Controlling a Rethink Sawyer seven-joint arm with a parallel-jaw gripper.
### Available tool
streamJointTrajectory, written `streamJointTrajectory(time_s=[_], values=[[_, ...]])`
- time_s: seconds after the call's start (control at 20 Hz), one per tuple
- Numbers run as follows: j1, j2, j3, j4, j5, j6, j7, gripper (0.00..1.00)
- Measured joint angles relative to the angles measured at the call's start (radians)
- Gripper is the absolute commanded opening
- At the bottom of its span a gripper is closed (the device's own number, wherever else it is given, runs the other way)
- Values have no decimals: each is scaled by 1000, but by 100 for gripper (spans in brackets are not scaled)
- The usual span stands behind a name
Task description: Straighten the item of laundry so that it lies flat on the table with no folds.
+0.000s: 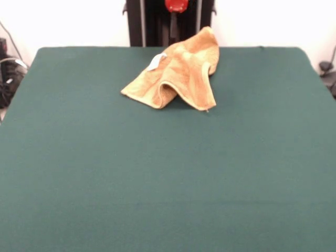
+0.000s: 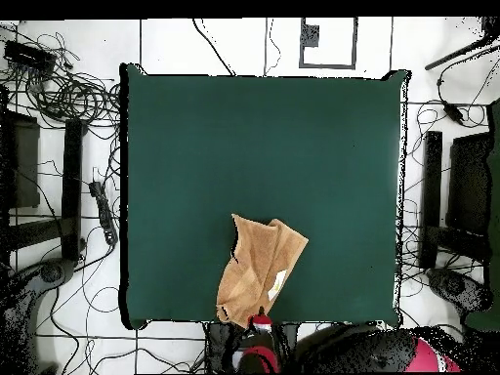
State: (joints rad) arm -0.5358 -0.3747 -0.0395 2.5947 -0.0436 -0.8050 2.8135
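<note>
The orange-tan towel (image 1: 181, 73) lies crumpled and folded over itself at the far middle of the dark green table (image 1: 168, 184), close to the robot's side. Its far corner (image 1: 209, 37) stands raised above the table's far edge. A small white tag (image 1: 156, 62) shows on its top. In the overhead view the towel (image 2: 259, 269) reaches the table's (image 2: 264, 146) bottom edge. The gripper (image 2: 261, 320) shows there as a red and white tip right at the towel's near edge. Its state is hidden. A red part of the arm (image 1: 176, 5) shows at the top of the front view.
The black pedestal (image 1: 157, 23) stands just behind the towel. Cables (image 2: 68, 98) and black stands (image 2: 430, 195) lie on the floor round the table. The robot's red and black base (image 2: 342, 352) sits below the table's bottom edge.
</note>
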Motion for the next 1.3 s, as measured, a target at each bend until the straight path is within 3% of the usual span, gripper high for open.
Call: streamJointTrajectory(time_s=[0.5,1.3], values=[[71,-64,-51,48,0,0,0,100],[73,-29,-61,62,-6,48,0,100]])
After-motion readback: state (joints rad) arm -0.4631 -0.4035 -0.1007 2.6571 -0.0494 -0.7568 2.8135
